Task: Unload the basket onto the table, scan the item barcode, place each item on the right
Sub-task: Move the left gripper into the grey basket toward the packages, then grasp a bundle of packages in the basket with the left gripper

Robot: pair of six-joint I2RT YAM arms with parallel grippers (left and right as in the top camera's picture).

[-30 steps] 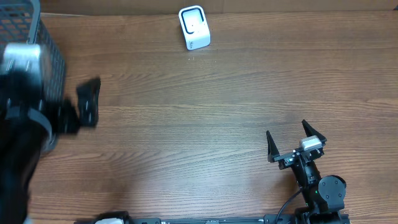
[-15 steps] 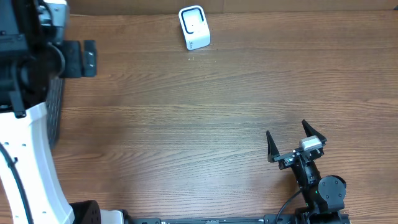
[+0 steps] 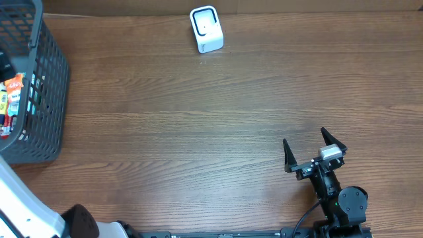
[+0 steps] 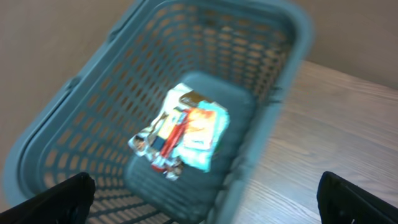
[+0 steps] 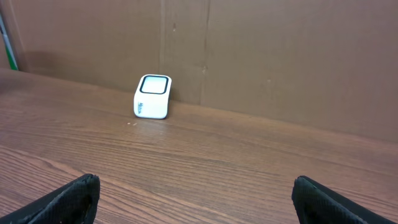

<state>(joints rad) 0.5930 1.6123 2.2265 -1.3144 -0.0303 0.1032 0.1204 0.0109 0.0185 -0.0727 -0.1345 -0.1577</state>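
**A:** How should the left hand (image 4: pixel 208 200) go in?

**B:** It hangs spread wide and empty above the grey-blue plastic mesh basket (image 4: pixel 74 124). It does best to drop straight down inside the walls, clear of the rim, and pinch one packet only.

**A:** Where is the item?

**B:** The crumpled foil snack packets (image 4: pixel 181 134), orange, red and teal, lie overlapping on the basket floor. In the left wrist view their long axis runs from lower left to upper right. Blur hides any barcode.

**A:** And the other arm?

**B:** The right hand (image 3: pixel 315 151) is also wide apart and empty, near the front of the brown wooden surface (image 3: pixel 198 132). The small white box-shaped scanner (image 3: pixel 206 28) stands at the far edge, well apart from the basket.
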